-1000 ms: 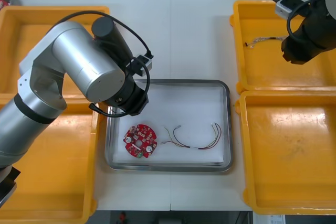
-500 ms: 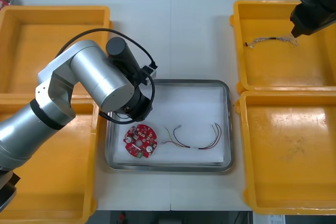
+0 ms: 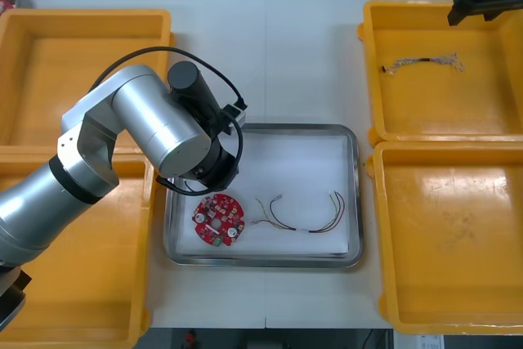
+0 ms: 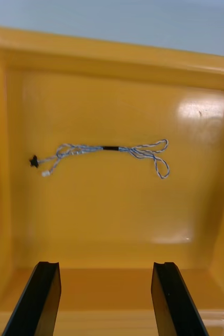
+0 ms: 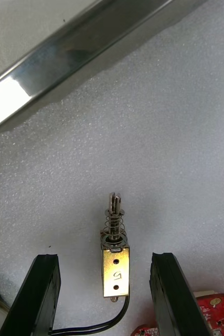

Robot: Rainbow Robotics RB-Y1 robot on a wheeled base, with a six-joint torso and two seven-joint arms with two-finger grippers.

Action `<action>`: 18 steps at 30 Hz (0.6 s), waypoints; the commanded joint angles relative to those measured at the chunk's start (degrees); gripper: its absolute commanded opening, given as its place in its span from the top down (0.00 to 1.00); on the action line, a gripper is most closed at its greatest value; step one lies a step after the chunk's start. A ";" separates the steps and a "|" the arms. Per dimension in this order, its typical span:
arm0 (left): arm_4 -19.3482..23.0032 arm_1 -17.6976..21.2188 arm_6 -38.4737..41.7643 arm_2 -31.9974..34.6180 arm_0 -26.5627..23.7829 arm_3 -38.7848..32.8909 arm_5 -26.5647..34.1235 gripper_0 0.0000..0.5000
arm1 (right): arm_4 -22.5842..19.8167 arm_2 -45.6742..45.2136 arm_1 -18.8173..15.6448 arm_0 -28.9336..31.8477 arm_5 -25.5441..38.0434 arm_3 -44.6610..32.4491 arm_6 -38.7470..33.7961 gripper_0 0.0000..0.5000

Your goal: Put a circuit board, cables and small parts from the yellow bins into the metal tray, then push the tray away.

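The fingers [image 5: 44, 294] of the left gripper [image 5: 104, 258] stand wide apart and hold nothing. Between them, touching neither, a small metal part [image 5: 115, 273] with a spring at one end lies on the white floor of the metal tray [image 3: 356, 194]. Its black lead curls back toward one finger. A round red circuit board [image 3: 218, 220] lies just beside the gripper, and a cable of thin wires [image 3: 302, 222] lies near the board in the same tray.

The right gripper [image 4: 105, 265] hovers over the far right yellow bin [image 3: 365, 71], its fingers also wide open and empty. A twisted blue and white cable [image 4: 109, 149] lies flat in the middle of the bin floor.

Risks, as judgement: if the left gripper lifts at an angle, a finger could hook the black lead and drag the part, or nudge the board. The shiny tray rim runs close beyond the part, so a sideways move could strike it. On the right, the cable is thin and lies flat, so the fingers may scrape the bin floor or pinch only one loop.

Open room: bare white floor lies between the part and the rim. The cable has bare bin floor on every side, but its connector end lies close to the left wall.
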 commanded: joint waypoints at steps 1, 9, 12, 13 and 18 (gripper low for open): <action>0.00 -0.26 3.68 1.26 -0.15 -4.70 2.62 0.00 | 2.20 -1.98 1.53 -6.88 -3.33 4.93 -4.80 0.00; 4.31 -0.35 2.18 7.86 -1.47 -10.85 8.94 0.00 | 4.31 -3.03 2.76 -11.28 -11.33 15.30 -9.28 0.00; 5.98 -0.26 -0.10 10.32 -2.35 -11.21 10.70 0.00 | 4.75 -3.03 3.20 -11.81 -13.18 17.23 -11.66 0.00; 6.60 -0.09 -1.51 11.46 -2.79 -11.38 11.49 0.00 | 5.01 -3.03 3.38 -12.07 -13.79 18.03 -12.62 0.00; 8.71 1.14 -7.40 16.21 -4.98 -11.03 13.95 0.00 | 5.89 -3.03 4.08 -13.12 -18.27 22.51 -16.75 0.00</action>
